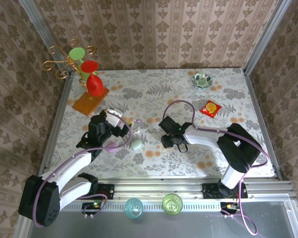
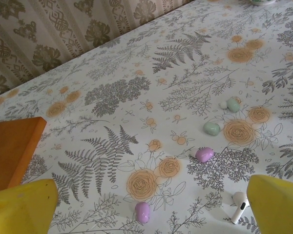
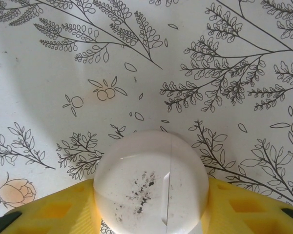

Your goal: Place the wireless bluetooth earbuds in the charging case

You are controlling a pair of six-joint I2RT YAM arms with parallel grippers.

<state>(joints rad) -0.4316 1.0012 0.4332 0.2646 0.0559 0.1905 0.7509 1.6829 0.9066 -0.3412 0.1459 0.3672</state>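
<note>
Earbuds (image 2: 204,154) lie loose on the flower-printed tablecloth (image 2: 112,73), all to the right of the orange board (image 2: 12,151) in the left wrist view. One lilac bud lies nearest the board and a second lilac one further right. Two pale green ones lie beyond that, and a white stemmed earbud (image 2: 239,204) is furthest from the board, just beside one yellow finger. Left gripper (image 2: 151,195) hovers over them with its yellow fingers (image 2: 22,207) spread wide, holding nothing. Right gripper (image 3: 151,209) is pinching a white rounded charging case (image 3: 151,175) from both sides; the case shows a thin upright seam and dark specks. From above, that gripper sits well to the right of the board, with a pale green case (image 1: 136,145) on the cloth between them. A red packet (image 1: 210,108) lies further right still, its print too small to read.
</note>
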